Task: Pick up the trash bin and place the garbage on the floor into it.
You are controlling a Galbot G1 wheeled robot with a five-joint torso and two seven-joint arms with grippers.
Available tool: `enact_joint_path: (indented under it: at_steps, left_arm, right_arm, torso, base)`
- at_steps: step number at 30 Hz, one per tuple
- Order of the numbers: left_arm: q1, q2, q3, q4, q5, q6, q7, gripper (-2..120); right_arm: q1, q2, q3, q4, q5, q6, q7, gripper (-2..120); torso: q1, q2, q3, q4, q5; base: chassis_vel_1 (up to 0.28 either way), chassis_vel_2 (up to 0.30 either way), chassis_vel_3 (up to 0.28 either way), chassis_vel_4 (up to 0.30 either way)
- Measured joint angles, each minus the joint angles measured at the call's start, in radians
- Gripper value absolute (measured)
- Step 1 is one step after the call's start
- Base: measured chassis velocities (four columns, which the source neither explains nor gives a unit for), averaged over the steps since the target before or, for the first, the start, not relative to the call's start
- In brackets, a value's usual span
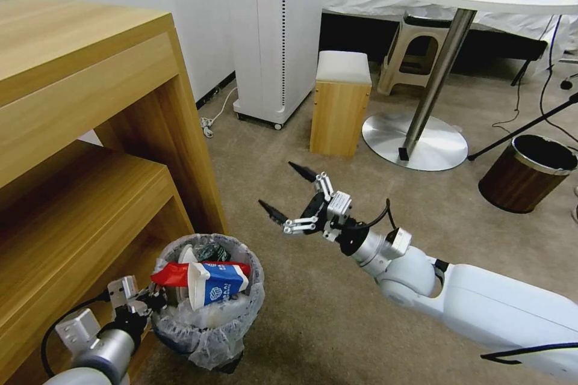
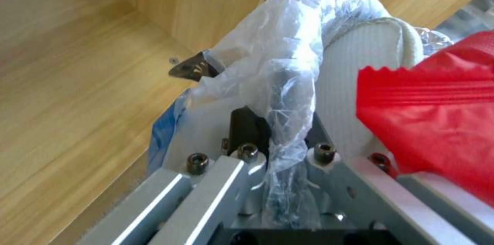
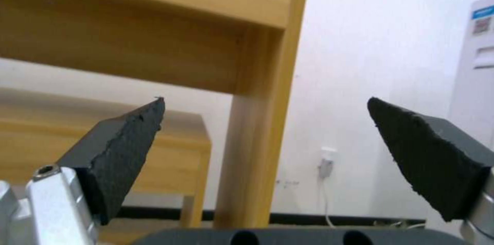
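Observation:
The trash bin (image 1: 211, 328), black with a crinkled plastic liner, stands low beside the wooden shelf unit on the beige floor (image 1: 289, 289). It holds garbage: a red wrapper (image 1: 174, 274), a blue-white carton (image 1: 220, 290) and a white slipper (image 2: 355, 67). My left gripper (image 1: 158, 299) is shut on the bin's near rim. One dark fingertip (image 2: 189, 68) lies outside the liner (image 2: 278, 56), and the red wrapper (image 2: 432, 110) is close by. Whether the bin rests on the carpet I cannot tell. My right gripper (image 1: 277, 183) hangs open above the carpet right of the bin, its pads (image 3: 123, 148) wide apart.
A wooden shelf unit (image 1: 78, 132) fills the left side. Behind stand a white appliance (image 1: 277, 30), a wooden stool (image 1: 341, 102) and a round table on a metal disc base (image 1: 415, 141). A dark-brown wood-grain bin (image 1: 527, 173) and a tripod leg (image 1: 524, 126) are at the right.

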State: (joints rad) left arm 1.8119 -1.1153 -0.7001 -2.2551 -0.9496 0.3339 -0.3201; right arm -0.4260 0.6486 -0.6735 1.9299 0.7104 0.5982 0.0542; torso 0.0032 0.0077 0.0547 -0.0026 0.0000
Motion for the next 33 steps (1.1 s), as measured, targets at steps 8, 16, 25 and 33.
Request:
enact_joint_path:
  at_steps: [8,16,25,33]
  left_arm:
    - [0.018,-0.025,0.013,0.018,0.030,-0.009,0.014,3]
    - [-0.002,-0.034,0.034,0.059,0.046,-0.014,0.023,3]
    - [-0.058,-0.032,0.056,0.139,0.050,-0.018,0.023,3]
    - [-0.060,-0.034,0.057,0.161,0.070,-0.024,0.028,3]
  right_arm:
    - [0.008,0.014,0.048,-0.002,0.008,-0.020,0.041,100]
    - [-0.004,-0.014,0.114,0.009,0.019,-0.050,0.080,100]
    - [-0.067,-0.039,0.219,-0.011,0.000,-0.053,0.102,100]
    - [-0.074,-0.032,0.228,-0.009,-0.013,-0.064,0.115,100]
  torso:
    - [0.000,0.000,0.000,0.0003,0.0001]
    - [0.000,0.000,0.000,0.0001,-0.0001]
    - [0.000,0.000,0.000,0.0003,0.0008]
    - [0.000,0.000,0.000,0.0002,0.0000]
  base:
    - [0.000,0.000,0.000,0.000]
    - [0.000,0.000,0.000,0.000]
    - [0.000,0.000,0.000,0.000]
    - [0.000,0.000,0.000,0.000]
